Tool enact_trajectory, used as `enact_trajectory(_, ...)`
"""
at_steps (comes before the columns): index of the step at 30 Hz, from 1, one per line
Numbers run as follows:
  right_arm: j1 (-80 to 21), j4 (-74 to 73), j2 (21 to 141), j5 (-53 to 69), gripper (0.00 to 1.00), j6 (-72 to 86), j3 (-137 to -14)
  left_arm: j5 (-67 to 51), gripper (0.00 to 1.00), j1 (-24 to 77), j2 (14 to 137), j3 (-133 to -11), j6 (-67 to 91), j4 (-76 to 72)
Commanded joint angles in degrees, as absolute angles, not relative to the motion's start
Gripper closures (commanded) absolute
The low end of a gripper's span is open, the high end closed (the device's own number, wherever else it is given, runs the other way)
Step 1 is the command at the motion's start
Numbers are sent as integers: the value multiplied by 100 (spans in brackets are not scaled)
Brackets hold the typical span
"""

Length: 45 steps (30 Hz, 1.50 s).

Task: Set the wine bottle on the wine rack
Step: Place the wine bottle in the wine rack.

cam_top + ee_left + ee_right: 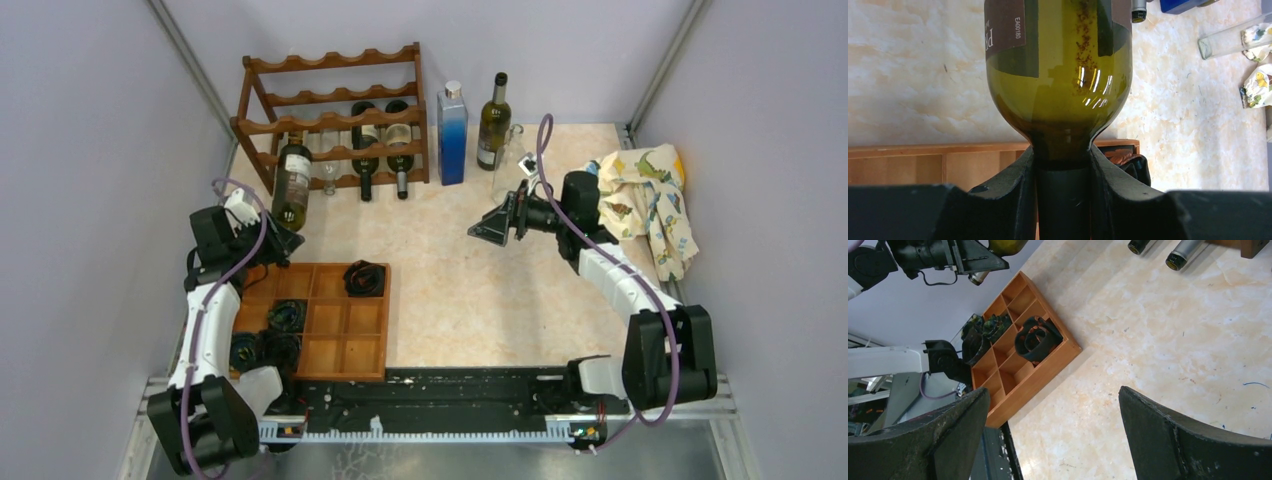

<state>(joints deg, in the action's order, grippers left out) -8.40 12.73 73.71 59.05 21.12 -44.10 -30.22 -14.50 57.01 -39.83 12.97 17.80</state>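
Jaws of the left claw [1062, 157] are clamped on the neck of the bottle [1058, 75], one dark pad on each side just below the shoulder, so the green glass swells out straight ahead of the wrist camera. From that grip the bottle's long axis runs directly away from the claw, neck nearest and base farthest. In the top view it points up and slightly right from the left claw [270, 240] toward the rack [335, 100]. The bottle [292, 185] spans the strip of worktop [480, 290] between the tray [350, 350] and the rack. Its base is at the leftmost scallop of the rack's low front rail, but I cannot tell whether glass touches wood there, nor how far the bottle is lifted. The rack therefore lies dead ahead along the bottle's own axis. I judge that the coming move is a shift to the left with only a little push forward, base first, with the axis kept square to the rails so front and rear scallops both catch it. The other bottles [365, 150] lie in slots to the right with their necks out, so drifting that way risks a knock. The left arm is the nearer one and carries the load. The right claw [495, 225] is empty, its jaws wide apart, well off to the right over bare worktop.
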Motion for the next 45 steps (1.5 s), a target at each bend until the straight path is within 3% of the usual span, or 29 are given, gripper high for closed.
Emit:
enact_trajectory(1,-756,1588,7393,6060,2,1995,-4761,-3136,100,-1551,5775,-4429,1038,932)
enact_trajectory(19,-738,1576,7495,6098,2,2048,-4840,-3255,100,-1653,6512,-5032,800,878)
enact_trajectory(33,-712,1593,7584,6124,2,2074,-4883,-2723,100,-1652,5709,-4996,657,1549)
enact_trajectory(45,-712,1583,7607,6129,2,2068,-4913,-2661,100,-1652,6132,-5247,732,1466)
